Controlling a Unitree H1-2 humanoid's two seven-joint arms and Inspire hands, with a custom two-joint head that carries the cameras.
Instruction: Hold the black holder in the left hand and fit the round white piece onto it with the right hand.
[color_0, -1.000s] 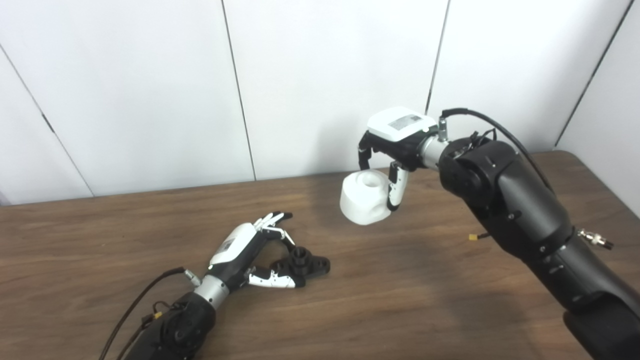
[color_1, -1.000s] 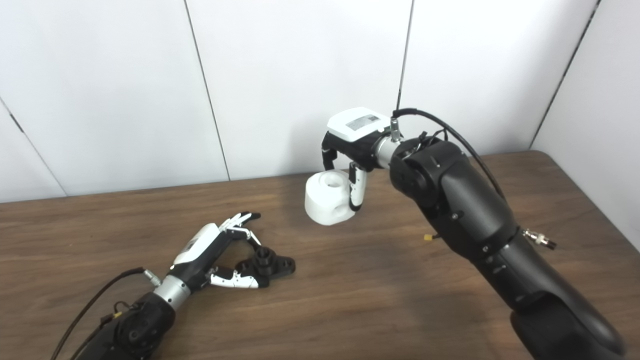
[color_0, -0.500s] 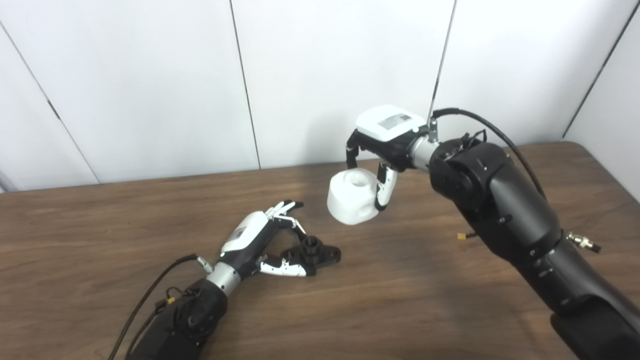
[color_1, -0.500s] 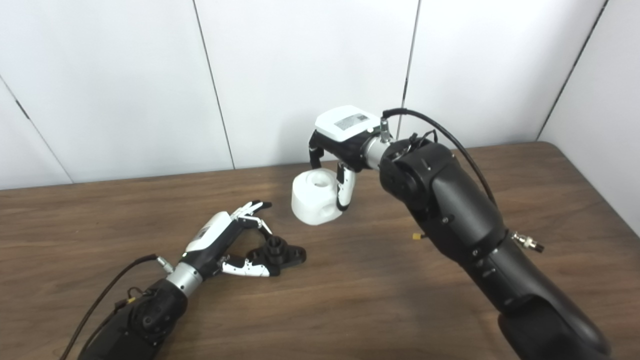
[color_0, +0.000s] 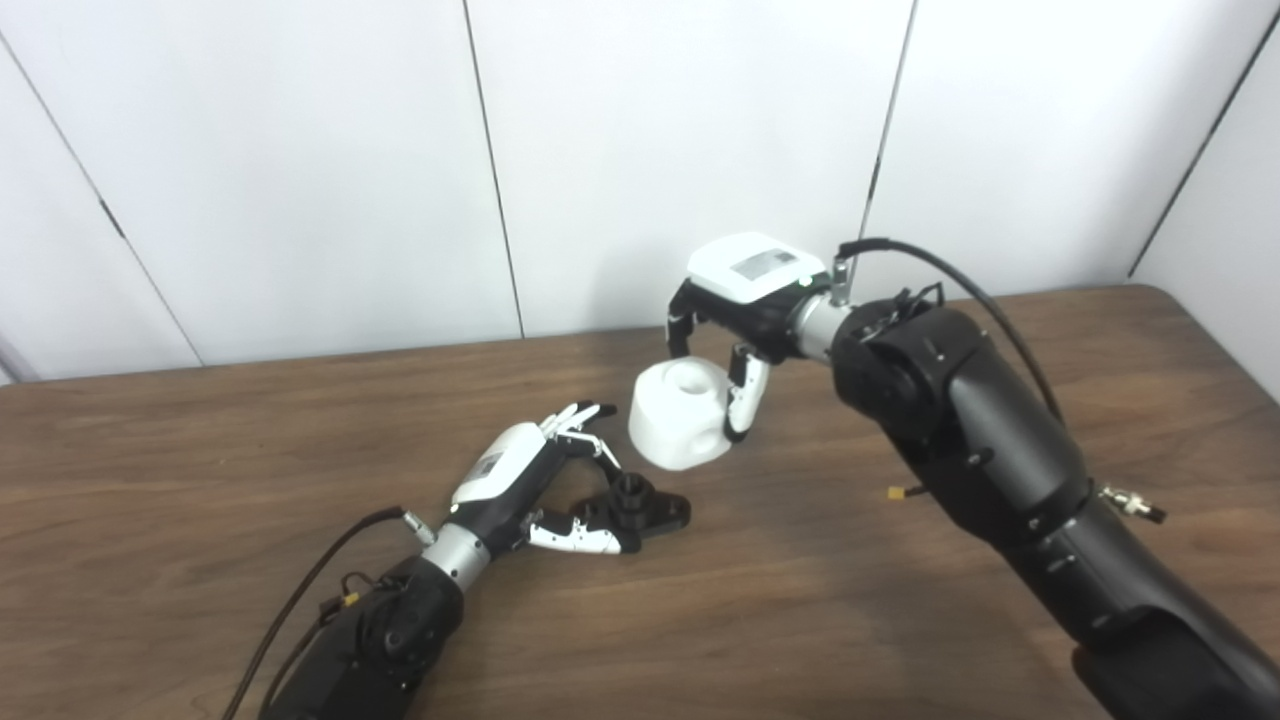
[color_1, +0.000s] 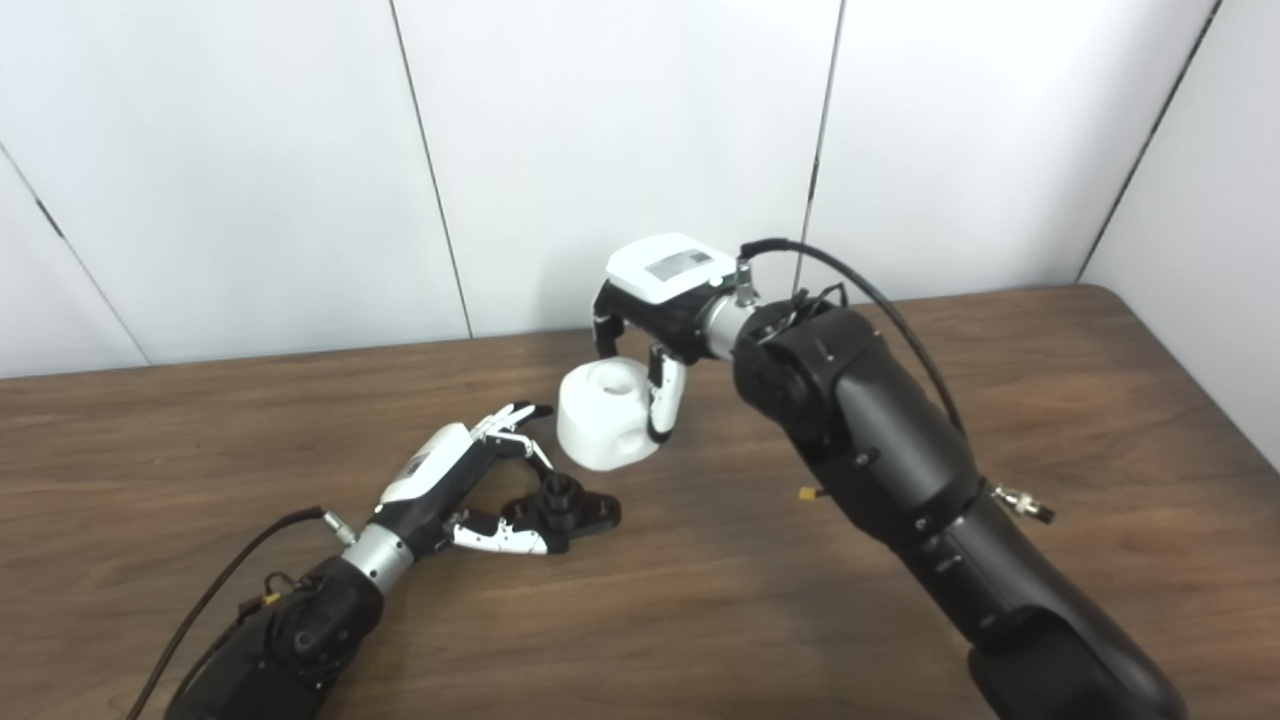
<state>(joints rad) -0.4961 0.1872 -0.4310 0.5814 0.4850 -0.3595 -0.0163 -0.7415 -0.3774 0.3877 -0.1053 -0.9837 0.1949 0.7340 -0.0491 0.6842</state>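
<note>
White piece (color_0: 680, 428) in right hand (color_0: 745, 300)'s grasp; left hand (color_0: 520, 485) gripping black holder (color_0: 640, 505); labels unreadable.

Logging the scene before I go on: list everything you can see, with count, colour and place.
black holder: one, black, flat on the table left of centre, at the left hand's fingers
round white piece: one, white, with a hole in its top, held off the table beyond the holder
table: one, dark brown wood, across the lower view
wall panels: white, behind the table
left hand: white and black, fingers around the holder; grip unclear
right hand: white and black, shut on the white piece from above
</note>
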